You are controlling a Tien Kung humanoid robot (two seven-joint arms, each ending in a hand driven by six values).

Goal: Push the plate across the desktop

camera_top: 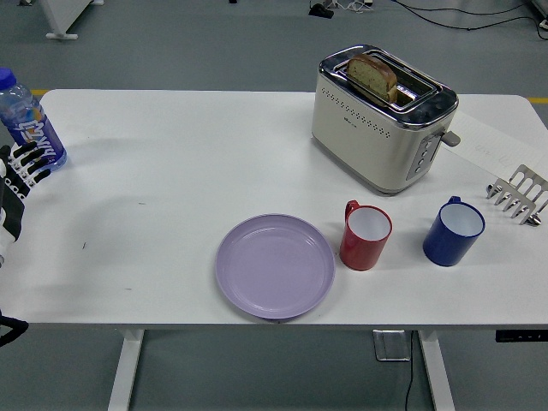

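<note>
A lavender plate [274, 266] lies flat near the table's front edge, slightly left of centre. My left hand [19, 171] shows only at the far left edge, well away from the plate, beside a water bottle [28, 121]. Its black and white fingers [30, 159] are extended and hold nothing. My right hand is out of sight.
A red mug [366, 236] stands just right of the plate, with a blue mug [453, 231] further right. A toaster [383, 115] holding bread sits at the back right. A metal toast rack [519, 194] is at the right edge, on the white table [171, 171].
</note>
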